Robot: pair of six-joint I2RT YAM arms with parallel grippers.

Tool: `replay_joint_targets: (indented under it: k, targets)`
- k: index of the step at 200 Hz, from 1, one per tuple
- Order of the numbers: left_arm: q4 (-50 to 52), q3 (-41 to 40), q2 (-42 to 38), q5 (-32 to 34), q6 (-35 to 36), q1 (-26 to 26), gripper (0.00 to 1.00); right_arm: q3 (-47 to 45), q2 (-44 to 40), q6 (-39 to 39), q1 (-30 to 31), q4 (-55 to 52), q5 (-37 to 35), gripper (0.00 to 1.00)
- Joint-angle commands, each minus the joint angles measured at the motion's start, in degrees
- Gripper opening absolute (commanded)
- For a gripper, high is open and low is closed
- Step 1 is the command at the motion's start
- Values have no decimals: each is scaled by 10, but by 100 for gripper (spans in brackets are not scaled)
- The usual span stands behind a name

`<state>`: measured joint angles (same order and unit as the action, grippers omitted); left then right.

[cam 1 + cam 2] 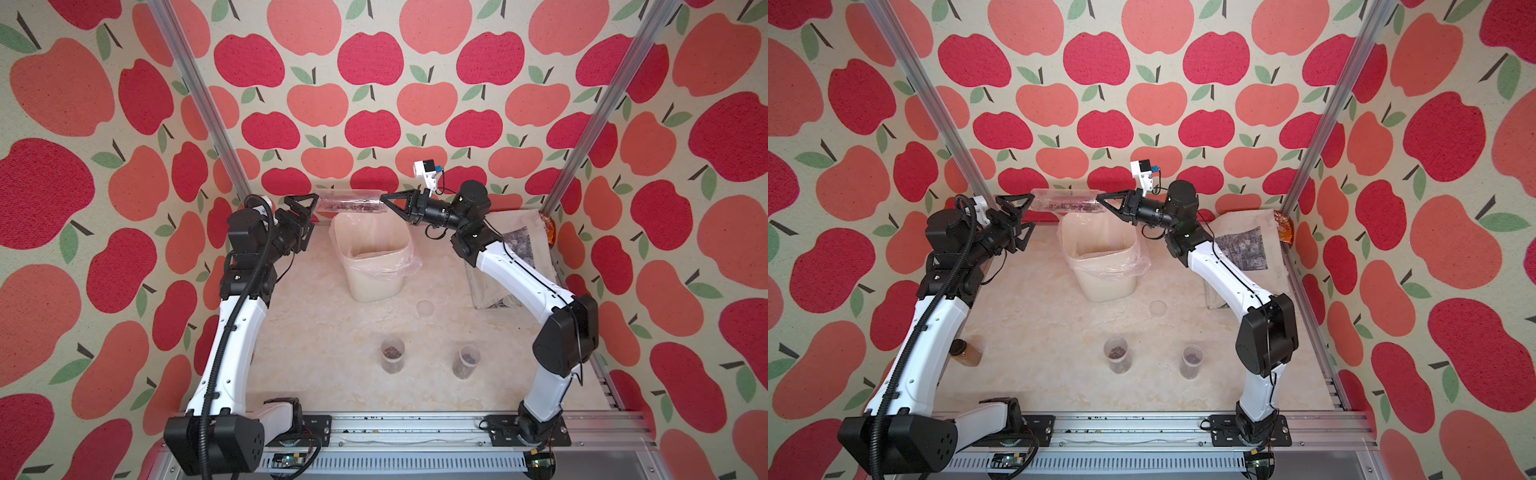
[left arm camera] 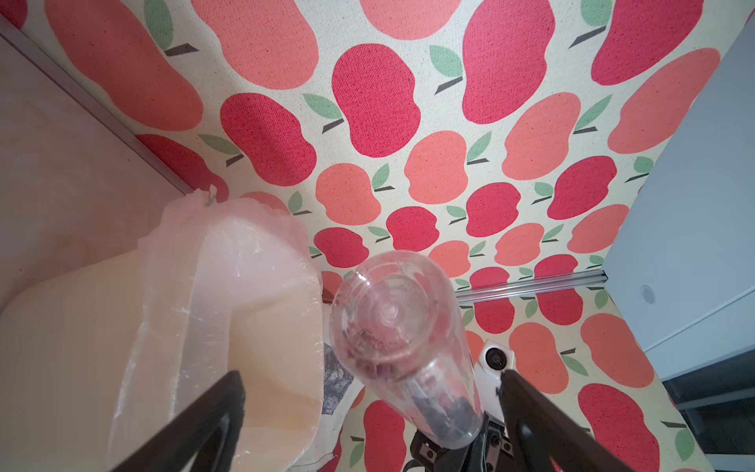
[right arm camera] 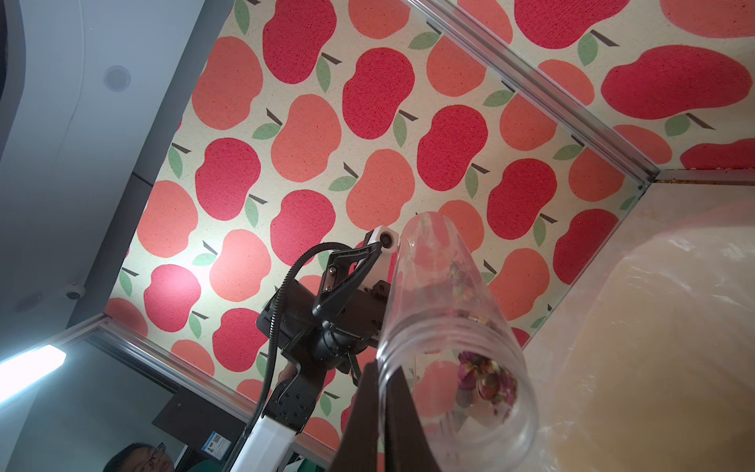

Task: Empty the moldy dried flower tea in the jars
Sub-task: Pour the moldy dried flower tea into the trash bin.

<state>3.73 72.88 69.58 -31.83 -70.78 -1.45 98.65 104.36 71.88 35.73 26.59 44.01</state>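
my right gripper (image 1: 386, 198) is clenched on the rim of a clear plastic cylindrical jar (image 1: 349, 203), held level above the cream waste bin (image 1: 374, 286). crumbly dark dried flower tea (image 1: 359, 206) lies along its wall. my left gripper (image 1: 314, 212) gapes, released, at its base. a 2nd jar (image 1: 392, 355) and a 3rd jar (image 1: 466, 360) stand upright up front.
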Motion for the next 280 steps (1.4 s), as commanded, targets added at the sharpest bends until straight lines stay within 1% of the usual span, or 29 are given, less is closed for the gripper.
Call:
replay_joint_targets:
  k: [1,41,85,115,129,154,185,219,259,280]
  targets:
    - [-47,7,13,-9,-31,-2,96,-7,-6,10,13,37,-5,0]
    - [-78,12,38,1,-47,1,85,-13,9,23,24,57,-9,0]
    - [-110,8,53,14,-62,8,68,-27,13,34,26,72,-17,0]
    - [-119,3,61,17,-63,13,54,-40,12,35,23,74,-24,0]
    - [-124,-2,64,22,-64,14,52,-46,12,36,19,75,-30,0]
    - [-131,-9,66,29,-64,17,43,-55,15,41,14,79,-39,0]
    - [-137,-16,65,42,-61,17,28,-56,22,47,10,82,-40,7]
    - [-144,-25,63,53,-57,17,17,-56,28,45,6,78,-43,20]
    - [-147,-28,64,58,-51,14,11,-72,18,31,-1,69,-55,34]
    - [-141,-21,63,61,-33,11,8,-89,1,11,-6,51,-63,41]
